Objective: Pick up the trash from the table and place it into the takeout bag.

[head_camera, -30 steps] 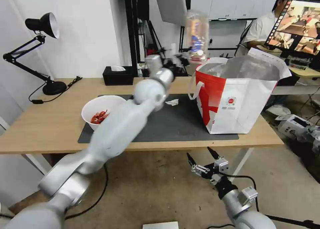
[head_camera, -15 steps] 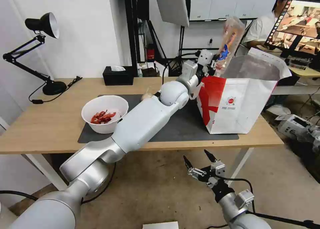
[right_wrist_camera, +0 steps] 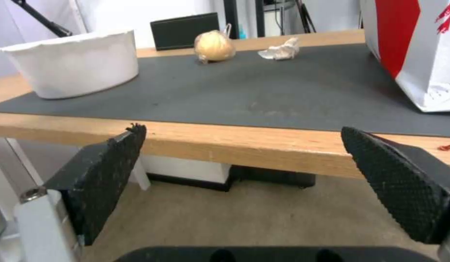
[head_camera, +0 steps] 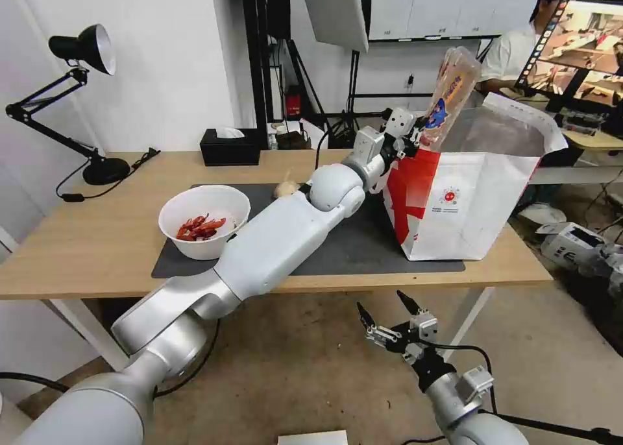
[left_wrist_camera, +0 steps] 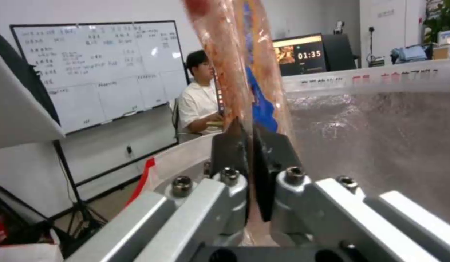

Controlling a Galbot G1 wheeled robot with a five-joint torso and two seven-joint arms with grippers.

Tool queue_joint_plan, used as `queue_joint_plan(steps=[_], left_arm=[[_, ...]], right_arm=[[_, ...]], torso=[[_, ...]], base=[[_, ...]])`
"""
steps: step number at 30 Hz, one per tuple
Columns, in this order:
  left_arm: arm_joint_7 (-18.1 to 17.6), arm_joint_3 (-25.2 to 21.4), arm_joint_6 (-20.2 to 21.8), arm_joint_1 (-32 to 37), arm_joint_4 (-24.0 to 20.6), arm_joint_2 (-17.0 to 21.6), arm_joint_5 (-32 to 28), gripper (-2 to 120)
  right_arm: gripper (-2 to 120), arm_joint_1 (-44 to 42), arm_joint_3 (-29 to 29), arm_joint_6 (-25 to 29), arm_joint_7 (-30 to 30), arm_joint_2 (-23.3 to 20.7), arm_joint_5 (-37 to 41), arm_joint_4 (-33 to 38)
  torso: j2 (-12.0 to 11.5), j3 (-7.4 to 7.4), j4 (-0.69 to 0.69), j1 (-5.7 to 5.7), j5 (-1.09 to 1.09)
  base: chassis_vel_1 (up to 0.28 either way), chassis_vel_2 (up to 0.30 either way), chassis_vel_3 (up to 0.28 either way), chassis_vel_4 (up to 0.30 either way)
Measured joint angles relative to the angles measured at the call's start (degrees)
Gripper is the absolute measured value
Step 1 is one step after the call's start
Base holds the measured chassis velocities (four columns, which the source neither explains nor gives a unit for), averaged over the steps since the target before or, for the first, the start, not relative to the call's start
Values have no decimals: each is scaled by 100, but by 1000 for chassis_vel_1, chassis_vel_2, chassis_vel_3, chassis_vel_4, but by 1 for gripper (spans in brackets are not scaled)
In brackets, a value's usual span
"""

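Note:
My left gripper point(head_camera: 415, 135) is shut on the clear plastic tray point(head_camera: 454, 89), holding it upright on edge above the near left rim of the red-and-white takeout bag point(head_camera: 467, 202). In the left wrist view the fingers point(left_wrist_camera: 230, 145) pinch the tray point(left_wrist_camera: 235, 54) over the bag's foil lining point(left_wrist_camera: 380, 127). On the table's dark mat point(head_camera: 354, 244) stand the white bowl point(head_camera: 204, 219) of red shells and the small knotted bag point(head_camera: 285, 189). The right wrist view shows the crumpled tissue point(right_wrist_camera: 282, 50), knotted bag point(right_wrist_camera: 214, 46) and bowl point(right_wrist_camera: 74, 72). My right gripper point(head_camera: 388, 315) hangs open below the table's front edge.
A black tissue box point(head_camera: 230, 146) and a black desk lamp point(head_camera: 84, 108) stand at the back left of the table point(head_camera: 84, 250). Behind the bag are a person at a screen point(head_camera: 577, 49) and stands with cables. A table leg point(head_camera: 470, 315) rises near my right gripper.
My left arm has swung right from above the mat to the bag's rim, carrying the tray, which now tilts over the opening. The right gripper has barely moved.

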Motion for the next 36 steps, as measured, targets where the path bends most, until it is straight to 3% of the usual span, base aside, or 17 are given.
queue_joint_plan(steps=[8, 15, 17, 18, 20, 23, 26, 27, 36], left_arm=[[-15, 71, 16, -2, -93, 18, -188, 31], [-50, 71, 27, 17, -338, 170, -413, 62], [-51, 70, 27, 20, -346, 178, -414, 62], [-56, 30, 27, 56, -436, 254, -425, 70], [-60, 8, 27, 83, -489, 297, -427, 74], [-151, -79, 27, 251, -839, 599, -474, 90], [-205, -157, 26, 380, -1068, 793, -503, 97], [-284, -283, 28, 567, -1345, 1044, -533, 99], [-422, -1058, 39, 1822, -2496, 2057, -519, 100]], right_arm=[[100, 9, 2, -10, 6, 28, 4, -14], [100, -53, 42, -13, 9, 103, -14, 27], [100, -55, 44, -13, 9, 104, -15, 29], [100, -112, 93, -13, 9, 141, -44, 64], [100, -145, 124, -9, 9, 165, -64, 85], [100, -223, 188, 11, 14, 228, -123, 135], [100, -225, 191, 17, 20, 238, -136, 143], [100, -225, 194, 23, 35, 244, -143, 156], [100, -140, 254, 161, 207, 221, -183, 234]], torso=[[0, 0, -1, 0, 0], [0, 0, -1, 0, 0], [0, 0, -1, 0, 0], [0, 0, 0, 0, 0], [0, 0, -1, 0, 0], [0, -1, -3, 0, -1], [0, -1, -1, 0, -1], [0, 0, 0, 0, -2], [0, -1, 1, 0, -4]], base=[[0, 0, 0, 0], [0, 0, 0, 0], [0, 0, 0, 0], [0, 0, 0, 0], [0, 0, 0, 0], [0, 0, 0, 0], [0, 0, 0, 0], [0, 0, 0, 0], [0, 0, 0, 0]])
